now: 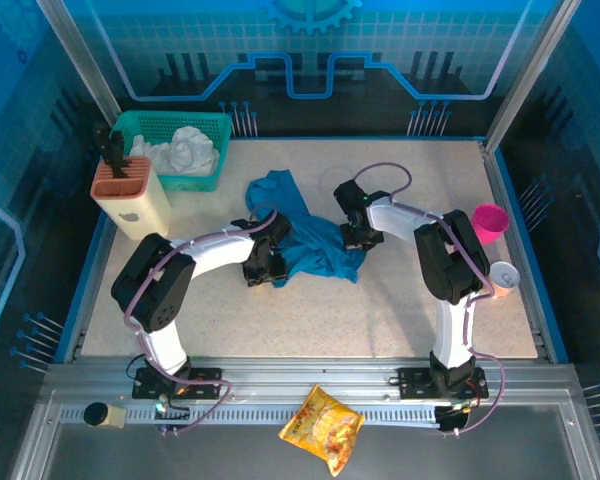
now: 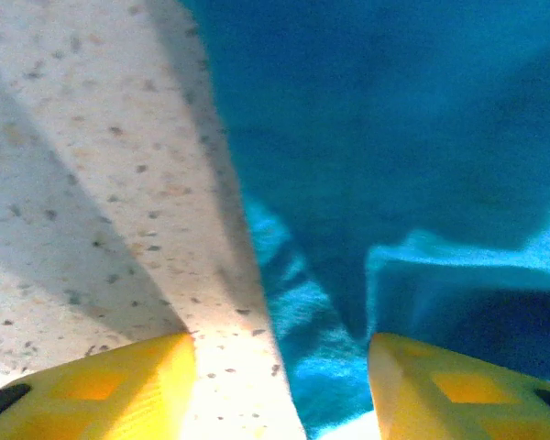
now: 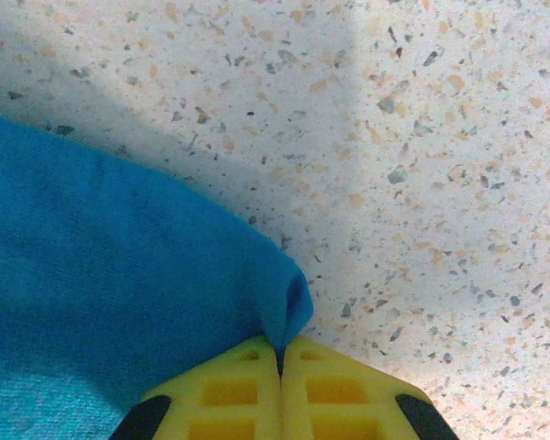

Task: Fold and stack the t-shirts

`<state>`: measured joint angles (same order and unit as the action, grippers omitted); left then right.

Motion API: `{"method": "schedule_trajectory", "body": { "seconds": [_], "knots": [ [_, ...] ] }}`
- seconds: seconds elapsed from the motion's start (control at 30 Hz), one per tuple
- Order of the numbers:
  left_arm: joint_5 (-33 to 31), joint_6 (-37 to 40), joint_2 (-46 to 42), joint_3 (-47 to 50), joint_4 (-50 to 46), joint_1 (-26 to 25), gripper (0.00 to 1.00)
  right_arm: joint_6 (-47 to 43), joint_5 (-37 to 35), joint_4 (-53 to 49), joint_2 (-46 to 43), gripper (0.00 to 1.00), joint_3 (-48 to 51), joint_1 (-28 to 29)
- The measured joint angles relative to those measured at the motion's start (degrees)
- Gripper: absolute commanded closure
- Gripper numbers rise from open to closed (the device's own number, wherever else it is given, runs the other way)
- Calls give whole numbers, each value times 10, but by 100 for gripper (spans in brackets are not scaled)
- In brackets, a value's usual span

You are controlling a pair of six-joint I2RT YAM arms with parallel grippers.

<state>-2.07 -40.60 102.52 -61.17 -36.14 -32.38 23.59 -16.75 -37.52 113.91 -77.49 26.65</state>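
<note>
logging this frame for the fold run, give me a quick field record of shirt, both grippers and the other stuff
t-shirt: teal-blue, crumpled, unfolded, mid-table
left gripper: fingers apart, straddling the shirt's edge
right gripper: shut, pinching a corner of the shirt
basket: green, far left, white cloth inside
pink cup: right side, apart from the shirt
snack bag: yellow, at the near edge, in front of the tabletop
</note>
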Motion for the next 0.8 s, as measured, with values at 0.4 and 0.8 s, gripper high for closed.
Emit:
{"method": "schedule_trajectory", "body": {
  "seconds": [0.4, 0.8],
  "knots": [
    [-24, 3, 23, -41, -35, 3, 100, 0, -11, -10, -35, 100, 20, -3],
    [-23, 52, -89, -117, -50, 6, 100, -40, -9, -4, -129, 100, 4, -55]
  ]
}}
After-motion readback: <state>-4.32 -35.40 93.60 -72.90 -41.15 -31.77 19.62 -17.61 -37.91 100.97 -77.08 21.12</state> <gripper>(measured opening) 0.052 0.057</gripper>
